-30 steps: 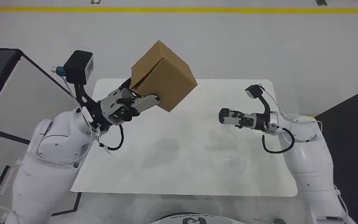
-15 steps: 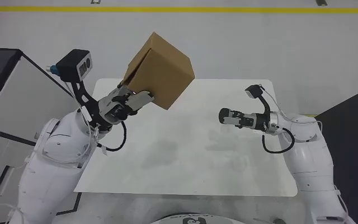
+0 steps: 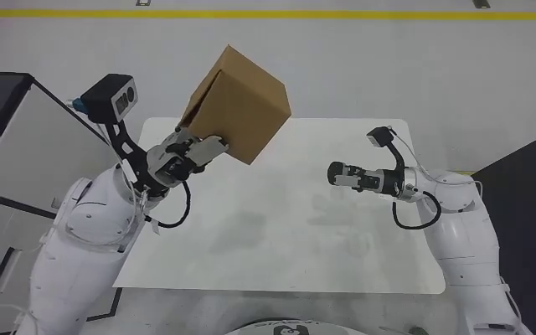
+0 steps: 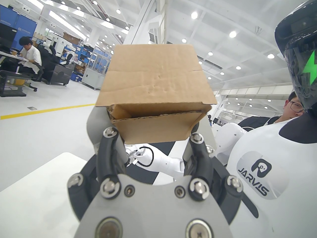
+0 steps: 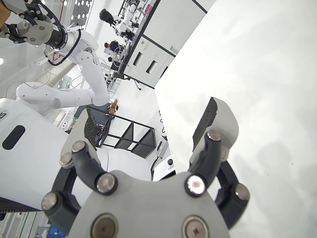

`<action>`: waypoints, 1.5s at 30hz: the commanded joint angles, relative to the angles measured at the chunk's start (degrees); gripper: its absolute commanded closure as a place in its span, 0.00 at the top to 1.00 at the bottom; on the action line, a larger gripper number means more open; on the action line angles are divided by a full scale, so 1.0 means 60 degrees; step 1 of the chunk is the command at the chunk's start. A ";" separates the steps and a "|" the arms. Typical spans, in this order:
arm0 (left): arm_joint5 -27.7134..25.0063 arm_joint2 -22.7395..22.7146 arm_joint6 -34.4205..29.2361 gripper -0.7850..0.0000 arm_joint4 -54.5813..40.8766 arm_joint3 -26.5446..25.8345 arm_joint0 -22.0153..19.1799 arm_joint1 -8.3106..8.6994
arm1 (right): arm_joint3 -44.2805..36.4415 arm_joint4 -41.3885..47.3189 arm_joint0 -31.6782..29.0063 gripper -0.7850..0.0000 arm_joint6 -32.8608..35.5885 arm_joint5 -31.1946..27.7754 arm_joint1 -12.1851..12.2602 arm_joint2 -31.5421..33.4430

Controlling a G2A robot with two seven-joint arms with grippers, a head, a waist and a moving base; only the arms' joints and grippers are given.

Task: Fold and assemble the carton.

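Over the white table's (image 3: 293, 243) far-left corner the carton (image 3: 239, 105) hangs tilted in the air; the left gripper (image 3: 205, 146) clamps it by two opposite sides. The right gripper (image 3: 333, 174), fingers wide and empty, sits well apart to the carton's right, pointing toward it; any folding likely falls to it.

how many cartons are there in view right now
1. The carton is held in the left hand, tilted, up in the air above the far left corner of the table.
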 commanded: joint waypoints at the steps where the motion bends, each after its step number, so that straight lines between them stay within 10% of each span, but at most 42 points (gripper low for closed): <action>1: -0.0288 0.0113 0.0088 0.00 -0.0354 -0.0035 0.0045 -0.0034 | 0.0000 0.0000 0.0000 1.00 0.0000 0.0000 0.0000 0.0000; 45: -0.2000 0.0677 -0.0765 0.00 -0.0617 -0.0243 -0.0280 -0.0349 | 0.0000 0.0000 0.0000 1.00 0.0000 0.0000 0.0000 0.0000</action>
